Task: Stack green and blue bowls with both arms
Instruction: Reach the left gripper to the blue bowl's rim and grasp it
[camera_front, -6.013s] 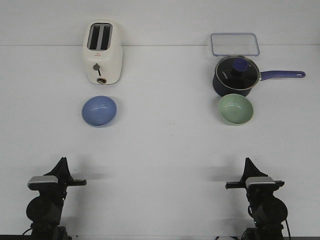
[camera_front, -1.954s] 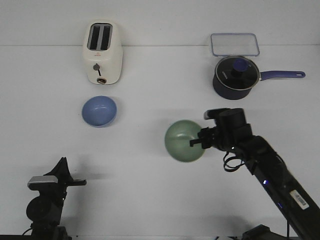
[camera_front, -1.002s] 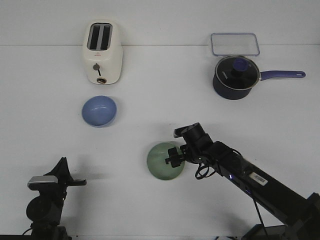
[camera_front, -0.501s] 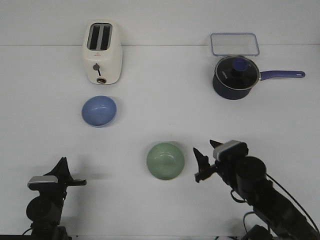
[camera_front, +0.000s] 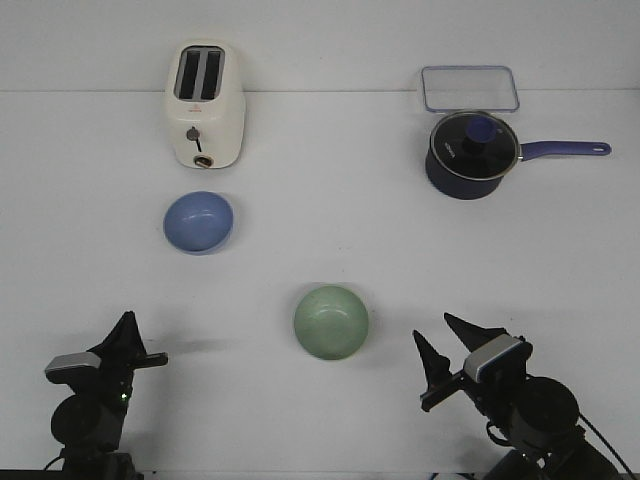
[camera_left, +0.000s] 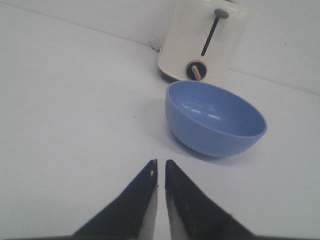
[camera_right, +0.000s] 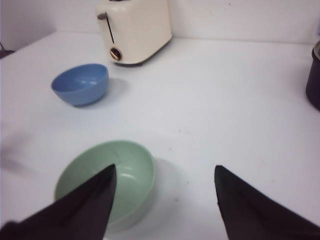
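White tabletop (camera_front: 320, 200) fills the front view. You see the green bowl (camera_front: 331, 321) now sitting upright near the middle of the near half, released; half a second ago the right gripper (camera_front: 447, 352) was just beside it, and it has since pulled back toward the near right corner. Its fingers are spread wide with nothing between them. The blue bowl (camera_front: 198, 221) has not moved from its place in front of the toaster (camera_front: 204, 104). The saucepan (camera_front: 473, 152) and the clear container (camera_front: 469, 88) behind it stand where they were. The left gripper (camera_front: 142, 352) sits at the near left corner, shifted very slightly from its earlier pose.

From the left wrist view, you find the blue bowl (camera_left: 215, 119) ahead and a little to one side of the fingers (camera_left: 145, 200), well apart from them, with the toaster (camera_left: 204, 42) just behind it. The two tips lie almost together, only a thin gap showing, and hold nothing.

From the right wrist view, the green bowl (camera_right: 107, 181) sits just beyond one wide-spread finger (camera_right: 90, 200), empty and upright; whether that finger touches the rim cannot be told. The blue bowl (camera_right: 80, 83) lies farther off, by the toaster (camera_right: 135, 30).

Judgement: the right arm's placing step looks finished. The left arm's pick of the blue bowl is not yet done, and the stack remains unmade.
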